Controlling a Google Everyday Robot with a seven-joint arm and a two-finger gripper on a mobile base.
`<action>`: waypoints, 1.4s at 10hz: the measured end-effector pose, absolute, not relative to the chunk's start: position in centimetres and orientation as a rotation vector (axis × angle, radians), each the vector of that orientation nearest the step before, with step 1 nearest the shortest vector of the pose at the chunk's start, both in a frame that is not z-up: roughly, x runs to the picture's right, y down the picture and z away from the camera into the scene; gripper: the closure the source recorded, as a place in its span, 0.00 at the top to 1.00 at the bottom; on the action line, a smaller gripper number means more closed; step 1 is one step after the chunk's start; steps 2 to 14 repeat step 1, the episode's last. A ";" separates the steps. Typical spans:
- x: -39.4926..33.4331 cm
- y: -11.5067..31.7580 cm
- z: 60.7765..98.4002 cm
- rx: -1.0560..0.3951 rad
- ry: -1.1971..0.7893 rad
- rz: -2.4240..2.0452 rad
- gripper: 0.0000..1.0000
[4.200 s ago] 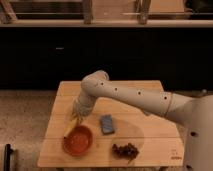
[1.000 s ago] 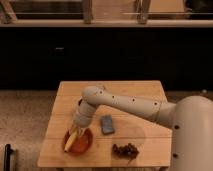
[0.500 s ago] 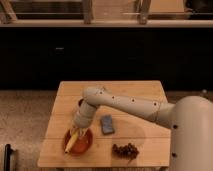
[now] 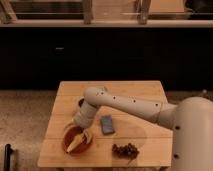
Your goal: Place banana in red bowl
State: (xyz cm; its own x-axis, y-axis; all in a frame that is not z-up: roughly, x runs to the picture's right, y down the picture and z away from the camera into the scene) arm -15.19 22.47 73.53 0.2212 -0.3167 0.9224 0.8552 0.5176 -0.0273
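The red bowl [image 4: 69,144] sits at the front left of the wooden table [image 4: 140,92]. The yellow banana [image 4: 76,142] lies inside it, slanting from the bowl's front left up to its right rim. My gripper [image 4: 84,132] is down over the right rim of the bowl, right at the upper end of the banana. The white arm reaches it from the right, across the table.
A grey-blue block [image 4: 106,124] lies just right of the bowl. A dark purple grape bunch [image 4: 125,149] is at the front centre. A small dark cup [image 4: 81,102] shows behind the arm. A dark cabinet front stands beyond the table.
Since 4.2 s ago the arm has come down and left, bringing the banana from above the bowl into it. Over the last second it has barely moved.
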 end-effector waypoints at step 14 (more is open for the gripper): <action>-14.9 22.2 73.3 -0.602 -1.054 -0.885 0.80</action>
